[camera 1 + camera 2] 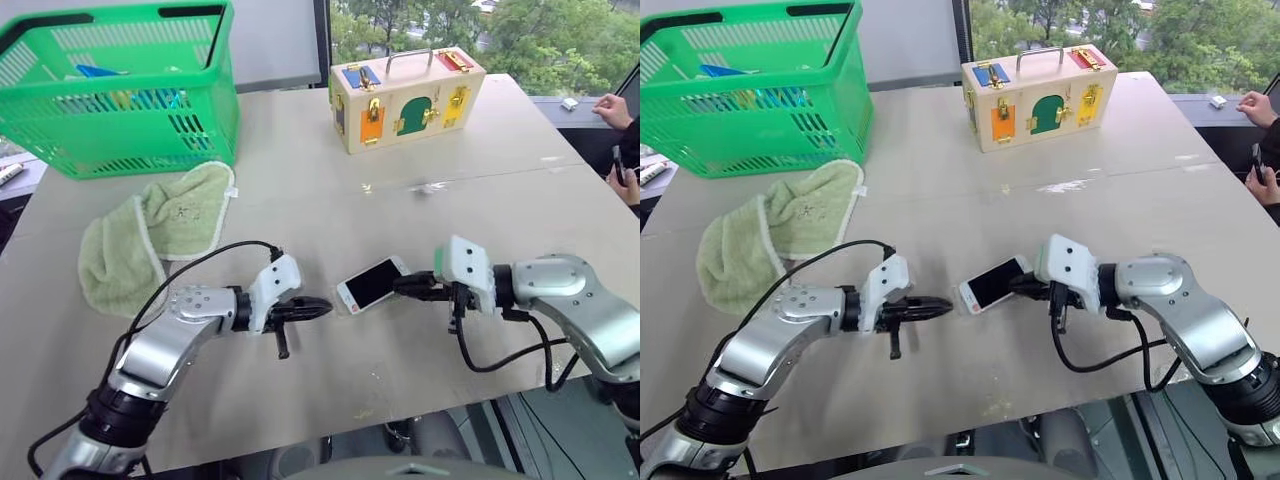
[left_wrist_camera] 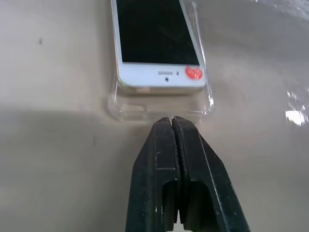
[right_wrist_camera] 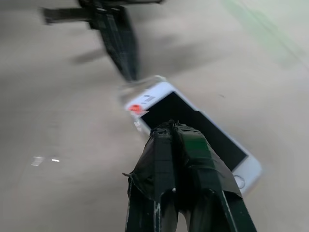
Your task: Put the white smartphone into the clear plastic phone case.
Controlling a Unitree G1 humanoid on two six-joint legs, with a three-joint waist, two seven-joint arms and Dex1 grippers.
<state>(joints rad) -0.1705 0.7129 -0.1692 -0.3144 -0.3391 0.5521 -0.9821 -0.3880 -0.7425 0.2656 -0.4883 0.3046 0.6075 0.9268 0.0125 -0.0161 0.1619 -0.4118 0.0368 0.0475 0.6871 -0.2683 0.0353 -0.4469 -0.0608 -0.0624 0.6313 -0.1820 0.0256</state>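
The white smartphone (image 1: 372, 283) lies screen-up in the middle of the table, resting in the clear plastic phone case (image 2: 130, 108), whose glossy end rim sticks out past the phone's end with a red sticker (image 2: 194, 73). My left gripper (image 2: 172, 121) is shut and empty, its tips right at that protruding rim. From the opposite side my right gripper (image 3: 171, 126) is shut, its tips over the phone's black screen (image 3: 217, 140). Whether they press on it I cannot tell.
A green basket (image 1: 120, 90) stands at the back left with a green towel (image 1: 150, 240) in front of it. A wooden latch box (image 1: 405, 95) sits at the back centre. A person's hand (image 1: 615, 110) is at the far right edge.
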